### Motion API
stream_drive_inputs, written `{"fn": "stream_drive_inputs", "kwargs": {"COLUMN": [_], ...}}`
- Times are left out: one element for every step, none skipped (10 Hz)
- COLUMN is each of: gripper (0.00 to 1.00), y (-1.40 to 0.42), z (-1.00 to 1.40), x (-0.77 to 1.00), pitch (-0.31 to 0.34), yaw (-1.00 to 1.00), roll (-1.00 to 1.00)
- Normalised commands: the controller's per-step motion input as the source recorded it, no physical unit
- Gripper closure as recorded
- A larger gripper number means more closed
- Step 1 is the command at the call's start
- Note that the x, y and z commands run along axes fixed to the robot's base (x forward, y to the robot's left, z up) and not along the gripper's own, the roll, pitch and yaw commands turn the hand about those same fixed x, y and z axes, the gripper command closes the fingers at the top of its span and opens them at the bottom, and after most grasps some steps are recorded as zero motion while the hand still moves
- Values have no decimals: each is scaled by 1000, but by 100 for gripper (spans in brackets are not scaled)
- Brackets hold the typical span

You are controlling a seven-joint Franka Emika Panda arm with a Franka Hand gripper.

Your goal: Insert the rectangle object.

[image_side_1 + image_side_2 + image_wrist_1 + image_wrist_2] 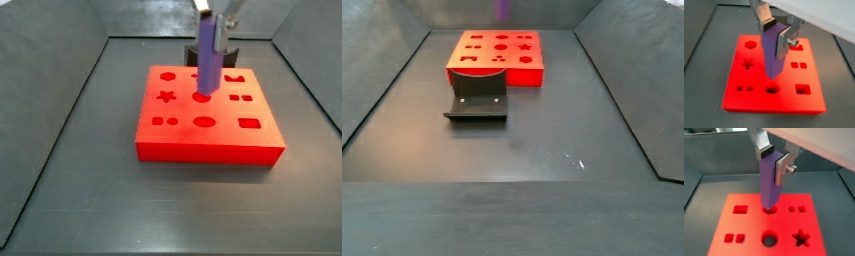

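My gripper (pixel 776 32) is shut on the rectangle object (pixel 774 52), a slim purple-blue bar that hangs upright between the silver fingers (pixel 786 42). It hangs over the red block (pixel 757 97) with shaped holes. In both wrist views the bar's lower end sits over the block; it is at a round hole (pixel 769 210). In a side view the bar (pixel 209 55) reaches down to the middle hole, and I cannot tell if it touches. The gripper (pixel 775 159) grips the bar's upper part. In a side view only the bar's tip (pixel 502 10) shows, at the frame's top edge.
The red block (pixel 207 140) lies on a dark grey floor between sloping grey walls. A square hole (pixel 249 124) lies near one corner of the block. The dark fixture (pixel 477 103) stands against one side of the block (pixel 498 70); in a side view it (pixel 227 52) shows behind the bar.
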Motion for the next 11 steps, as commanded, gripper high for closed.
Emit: {"fn": "stream_drive_inputs", "kwargs": {"gripper": [100, 100, 100, 100, 100, 100, 100, 100, 100, 100, 100], "y": [-120, -89, -31, -17, -31, -83, -94, -66, -66, -111, 0], "z": [-311, -371, -374, -274, -111, 0, 0, 0, 0, 0, -6], "x": [131, 89, 3, 0, 51, 226, 363, 203, 257, 266, 49], "pitch": [0, 0, 0, 3, 11, 3, 0, 0, 0, 29, 6], "yaw": [-883, -886, -911, -894, -860, -757, -677, -837, -794, -414, 0], "roll": [77, 106, 123, 111, 76, 30, 9, 7, 1, 34, 0]}}
